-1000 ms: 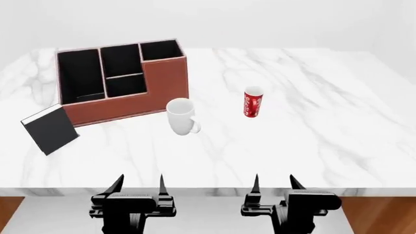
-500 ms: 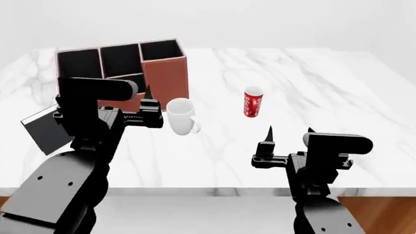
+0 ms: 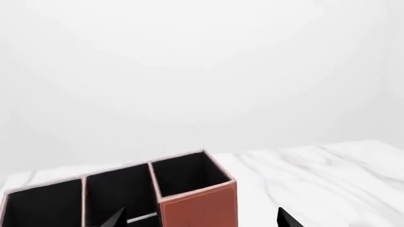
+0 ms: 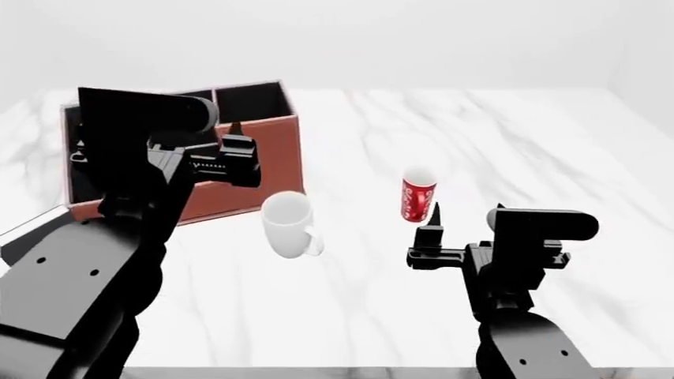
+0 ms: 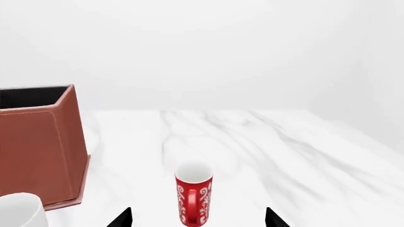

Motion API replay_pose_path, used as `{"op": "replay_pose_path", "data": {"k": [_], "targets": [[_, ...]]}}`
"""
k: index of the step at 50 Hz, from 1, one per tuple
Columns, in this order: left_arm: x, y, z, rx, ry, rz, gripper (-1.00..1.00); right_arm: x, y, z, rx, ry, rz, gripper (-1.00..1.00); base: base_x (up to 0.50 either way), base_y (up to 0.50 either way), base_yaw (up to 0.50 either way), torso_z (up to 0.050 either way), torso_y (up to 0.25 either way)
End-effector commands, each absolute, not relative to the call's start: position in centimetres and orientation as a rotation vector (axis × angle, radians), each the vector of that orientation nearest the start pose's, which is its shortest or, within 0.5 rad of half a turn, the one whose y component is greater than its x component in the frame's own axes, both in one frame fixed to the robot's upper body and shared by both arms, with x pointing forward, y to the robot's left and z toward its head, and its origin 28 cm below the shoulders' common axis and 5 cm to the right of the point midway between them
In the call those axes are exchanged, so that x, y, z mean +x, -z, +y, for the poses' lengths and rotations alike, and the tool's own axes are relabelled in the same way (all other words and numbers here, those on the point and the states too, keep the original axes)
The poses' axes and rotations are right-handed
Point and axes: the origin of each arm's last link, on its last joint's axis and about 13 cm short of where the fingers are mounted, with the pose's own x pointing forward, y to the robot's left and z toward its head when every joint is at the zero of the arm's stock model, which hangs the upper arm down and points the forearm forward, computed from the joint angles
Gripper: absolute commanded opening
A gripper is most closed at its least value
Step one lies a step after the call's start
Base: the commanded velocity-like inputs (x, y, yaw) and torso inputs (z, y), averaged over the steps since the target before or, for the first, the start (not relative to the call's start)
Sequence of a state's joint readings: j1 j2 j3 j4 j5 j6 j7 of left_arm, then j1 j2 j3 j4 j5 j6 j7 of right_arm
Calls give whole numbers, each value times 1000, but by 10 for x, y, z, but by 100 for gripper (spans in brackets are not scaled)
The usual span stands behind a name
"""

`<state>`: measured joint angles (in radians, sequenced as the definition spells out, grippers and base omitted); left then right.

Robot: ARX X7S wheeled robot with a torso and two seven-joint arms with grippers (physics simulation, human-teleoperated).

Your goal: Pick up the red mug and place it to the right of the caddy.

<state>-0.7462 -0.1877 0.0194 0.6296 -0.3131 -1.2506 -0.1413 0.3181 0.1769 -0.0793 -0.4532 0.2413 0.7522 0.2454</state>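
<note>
Here, approaching the mug [image 4: 418, 194], standing upright on the table [image 4: 548, 150] right of the caddy [image 4: 259, 150]; right gripper [image 4: 463, 211] spread, empty, just short of it. Ideally centring jaws around the body, avoiding the handle. Left gripper [image 3: 198, 218] likewise spread.

The marble table [image 4: 548, 142] carries 2 mugs: 1 red mug [image 4: 418, 194] and 1 white mug [image 4: 289, 224]. There is 1 caddy [image 4: 263, 150], and 3 of its black-lined compartments show in the left wrist view. 2 grippers are in view: the left gripper [image 4: 234, 150] and the right gripper [image 4: 463, 223].
</note>
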Motion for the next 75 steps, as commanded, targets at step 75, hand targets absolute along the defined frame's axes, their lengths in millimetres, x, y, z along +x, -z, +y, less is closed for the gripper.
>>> {"op": "replay_pose_path", "data": {"k": [75], "targets": [[262,-233,226,88,39,-102,100,187,-123,-144,-111,43,245,100,255,0,0,0,1]]}}
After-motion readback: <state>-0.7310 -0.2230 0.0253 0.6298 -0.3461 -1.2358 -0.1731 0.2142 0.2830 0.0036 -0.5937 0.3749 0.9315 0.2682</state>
